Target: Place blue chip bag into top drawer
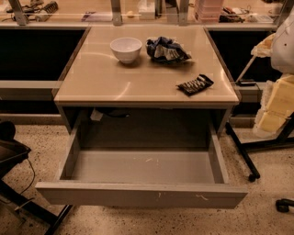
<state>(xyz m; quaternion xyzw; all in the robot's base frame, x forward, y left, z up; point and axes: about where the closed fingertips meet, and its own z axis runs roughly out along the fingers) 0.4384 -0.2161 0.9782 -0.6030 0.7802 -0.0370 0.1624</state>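
Note:
The blue chip bag (pixel 166 49) lies crumpled on the far part of the tan table (pixel 138 82), just right of a white bowl (pixel 126 48). The top drawer (pixel 142 194) is pulled fully out below the table's front edge; its grey inside shows nothing but a few small scuffs. My gripper shows open at the right edge of the camera view, and nothing is seen held.
A small flat black packet with white markings (pixel 195 84) lies near the table's front right corner. A wheeled stand stands to the right. A dark chair or stand (pixel 11 153) sits at the left. A cluttered counter (pixel 138 11) runs behind.

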